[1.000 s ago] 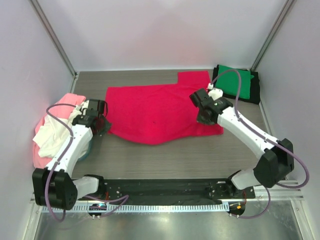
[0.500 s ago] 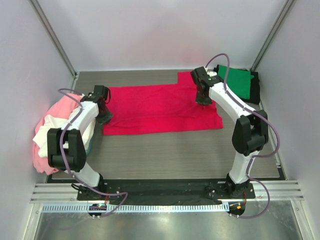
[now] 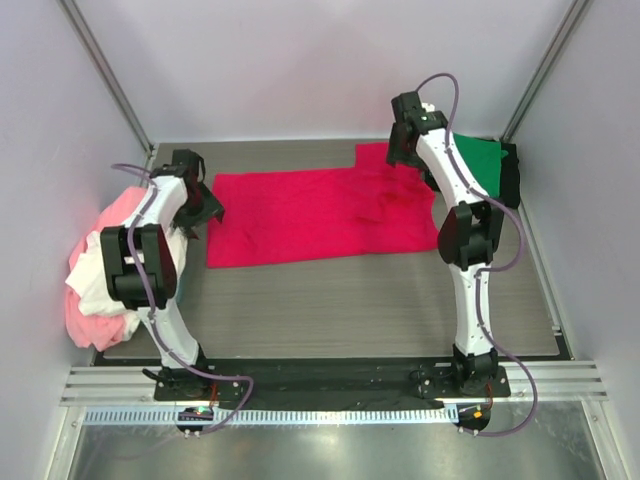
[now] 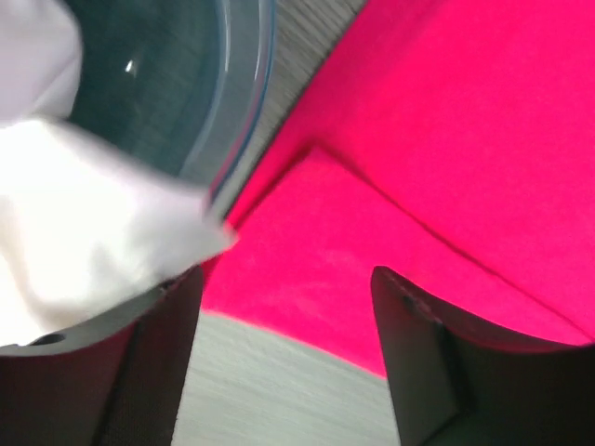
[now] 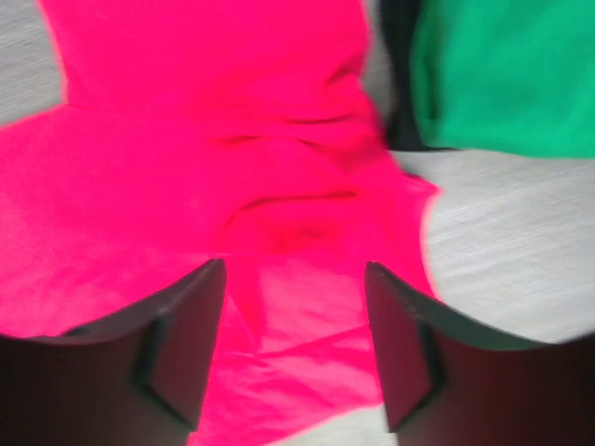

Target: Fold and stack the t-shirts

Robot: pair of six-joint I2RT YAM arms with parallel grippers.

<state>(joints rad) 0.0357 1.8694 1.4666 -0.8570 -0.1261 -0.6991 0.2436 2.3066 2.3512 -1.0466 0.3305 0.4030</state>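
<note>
Crimson cloth t-shirt [image 3: 310, 215]: half-folded, frame centre.
Left gripper [image 4: 284, 288], right gripper [image 5: 293, 274]: wide, empty.
Next: you regrip one end, fold across.

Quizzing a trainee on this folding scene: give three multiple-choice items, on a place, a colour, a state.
1. The folded green cloth t-shirt lies: A on a black cloth t-shirt; B on the left pile; C on bare table.
2. The flat cloth t-shirt mid-table is: A white; B crimson; C teal.
3. The left hand and right hand are: A shut on cloth; B open, empty; C unseen.
Key: A, black shows beneath it; B, crimson in every view; B, fingers apart, nothing between.
</note>
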